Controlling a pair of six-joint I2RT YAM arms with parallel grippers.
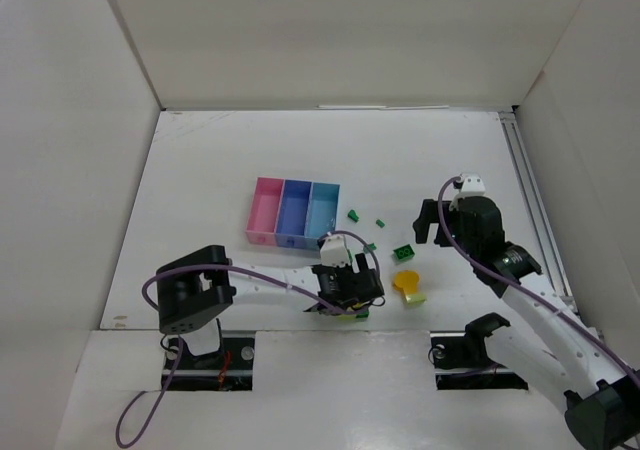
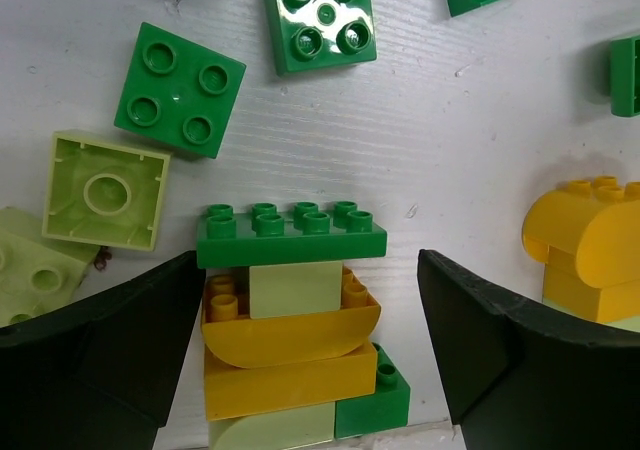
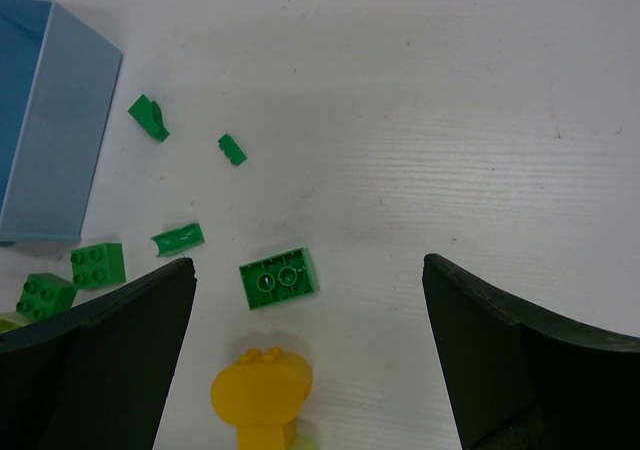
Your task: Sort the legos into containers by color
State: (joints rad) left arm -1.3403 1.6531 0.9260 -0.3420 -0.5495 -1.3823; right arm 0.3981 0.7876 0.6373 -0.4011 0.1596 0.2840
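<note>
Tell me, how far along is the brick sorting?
Barely started. No brick shows in the pink, blue and light blue plastic bins. The left hand is open around a stacked clump of green, yellow and lime bricks; the right hand is open and empty. Loose green bricks lie on the table.

Three bins (image 1: 295, 212), two arms (image 1: 270, 283), at least six loose dark green legos (image 3: 278, 277).

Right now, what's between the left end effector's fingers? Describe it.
Find the left end effector, open, low over the white table. Between its fingers sits a stack of plastic bricks. Only it has a dark green eight-stud plate capping lime and orange-yellow pieces.
</note>
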